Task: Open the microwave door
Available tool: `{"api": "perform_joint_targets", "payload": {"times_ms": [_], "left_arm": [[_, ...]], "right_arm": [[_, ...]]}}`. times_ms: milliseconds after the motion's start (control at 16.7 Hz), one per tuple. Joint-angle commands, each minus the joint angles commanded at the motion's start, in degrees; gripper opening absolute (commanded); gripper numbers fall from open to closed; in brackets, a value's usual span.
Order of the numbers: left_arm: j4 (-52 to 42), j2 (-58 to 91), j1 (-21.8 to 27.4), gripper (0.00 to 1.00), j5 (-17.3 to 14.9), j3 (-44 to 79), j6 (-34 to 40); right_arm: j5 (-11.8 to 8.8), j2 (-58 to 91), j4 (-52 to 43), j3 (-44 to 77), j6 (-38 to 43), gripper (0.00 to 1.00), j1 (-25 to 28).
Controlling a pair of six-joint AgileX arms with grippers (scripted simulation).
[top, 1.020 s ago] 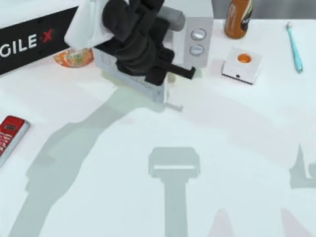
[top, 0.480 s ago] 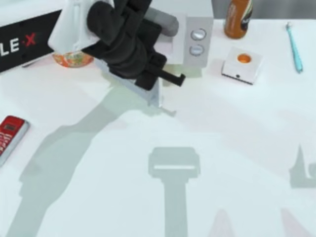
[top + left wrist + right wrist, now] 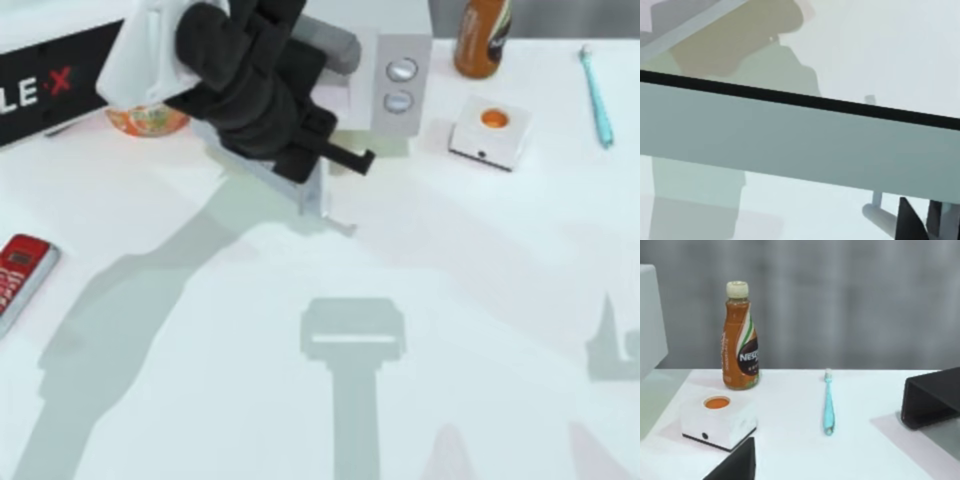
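The white microwave [image 3: 380,25] stands at the table's back middle, its two grey knobs [image 3: 400,85] facing the front. The microwave door [image 3: 300,185] is swung out toward the left front, well away from the knob panel. My left gripper [image 3: 352,158] reaches over the door's free edge. In the left wrist view the door [image 3: 790,135] crosses the picture, and my left gripper [image 3: 927,222] is shut on its grey bar handle [image 3: 880,215]. My right gripper [image 3: 835,435] is out of the top view and stands open, parked at the right.
A white cube with an orange hole [image 3: 488,130] and an orange bottle [image 3: 482,35] stand right of the microwave. A turquoise toothbrush [image 3: 597,85] lies at the far right. A red phone [image 3: 18,270] lies at the left edge, behind it the black link of my left arm.
Between the earliest frame and half a second ago my left gripper moved left and forward, swinging the door further open. Since then nothing has visibly moved.
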State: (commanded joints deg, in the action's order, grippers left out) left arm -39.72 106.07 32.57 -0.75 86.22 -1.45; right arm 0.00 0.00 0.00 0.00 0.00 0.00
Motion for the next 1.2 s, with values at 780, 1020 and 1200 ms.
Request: {"api": "perform_joint_targets", "payload": {"times_ms": [780,1020,1200], "left_arm": [[0.0,0.1,0.3,0.00,-0.4,-0.1,0.2],[0.2,-1.5,-1.0,0.00,-2.0,-2.0,-3.0],[0.4,-3.2,-2.3,0.00,-4.0,-3.9,-7.1]], "right_arm": [[0.0,0.0,0.0,0.0,0.0,1.00,0.0],[0.0,0.0,0.0,0.0,0.0,1.00,0.0],[0.0,0.0,0.0,0.0,0.0,1.00,0.0]]}}
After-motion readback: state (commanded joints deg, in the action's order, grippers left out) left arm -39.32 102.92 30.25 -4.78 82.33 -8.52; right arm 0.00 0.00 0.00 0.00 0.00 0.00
